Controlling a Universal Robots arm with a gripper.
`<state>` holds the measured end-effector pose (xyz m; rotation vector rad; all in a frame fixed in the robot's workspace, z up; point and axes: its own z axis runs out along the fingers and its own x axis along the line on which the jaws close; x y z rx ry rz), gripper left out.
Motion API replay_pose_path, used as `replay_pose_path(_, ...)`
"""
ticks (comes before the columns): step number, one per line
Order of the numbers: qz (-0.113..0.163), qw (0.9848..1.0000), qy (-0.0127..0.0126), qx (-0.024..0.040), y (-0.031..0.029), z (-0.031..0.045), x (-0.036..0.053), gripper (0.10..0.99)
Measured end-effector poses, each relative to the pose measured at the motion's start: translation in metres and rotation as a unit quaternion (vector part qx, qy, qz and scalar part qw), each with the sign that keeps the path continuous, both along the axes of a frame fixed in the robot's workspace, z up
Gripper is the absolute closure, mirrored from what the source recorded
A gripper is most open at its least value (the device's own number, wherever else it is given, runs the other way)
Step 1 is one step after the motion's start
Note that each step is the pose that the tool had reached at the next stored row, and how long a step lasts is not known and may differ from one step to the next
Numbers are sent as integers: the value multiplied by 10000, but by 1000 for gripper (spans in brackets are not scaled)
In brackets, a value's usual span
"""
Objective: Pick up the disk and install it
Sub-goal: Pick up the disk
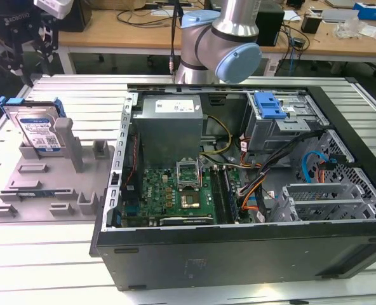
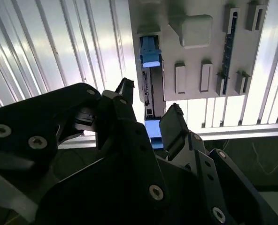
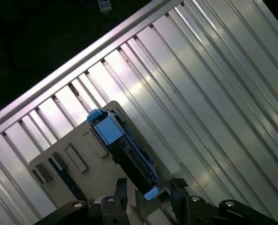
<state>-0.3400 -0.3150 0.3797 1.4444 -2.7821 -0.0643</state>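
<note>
Claw: the claw [image 2: 149, 105] is open wide and empty, its two fingers [image 2: 125, 96] spread with nothing gripped between them.
Disk: the disk [image 1: 35, 127] is stood on edge in a slot of the grey fixture [image 1: 54, 184], at the exterior view's left, beside the open computer case [image 1: 239, 190]. A grey post [image 1: 64, 140] is set just beside its face.
Relation: the claw is held above the disk, apart from it. In both wrist views the disk's thin upper edge is seen roughly in line with the gap between the fingers.
Task state: this is judged to be the approach to the grasp. The disk is not yet lifted and nothing is installed.
Risk, alignment: if the descent is made slightly off line, a finger could be landed on the blue carrier bracket [image 3: 106, 129] instead of being passed beside it — the disk could then be jammed in its slot or tipped.
Risk, post: little room is left on the side where the post stands, so a finger could be struck against it.
Risk, grip: smooth metal faces are offered. If the grip is taken too high, or on the plastic frame alone, the disk could be let slip or swing.
Risk, lift: if the disk is pulled at an angle it could be bound in the slot — and the fixture dragged across the worktop [image 1: 80, 89].
</note>
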Motion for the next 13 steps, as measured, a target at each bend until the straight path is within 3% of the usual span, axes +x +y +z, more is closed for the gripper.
replay_pose_path(3,346,9994,0,0,0,-1,0,588)
replay_pose_path(6,702,9975,0,0,0,-1,0,588)
replay_pose_path(7,909,9959,0,0,0,-1,0,588)
replay_pose_path(9,1082,9941,0,0,0,-2,0,588)
replay_pose_path(10,1274,9918,0,-1,0,-3,0,588)
replay_pose_path(13,1568,9876,1,-4,0,-4,0,588)
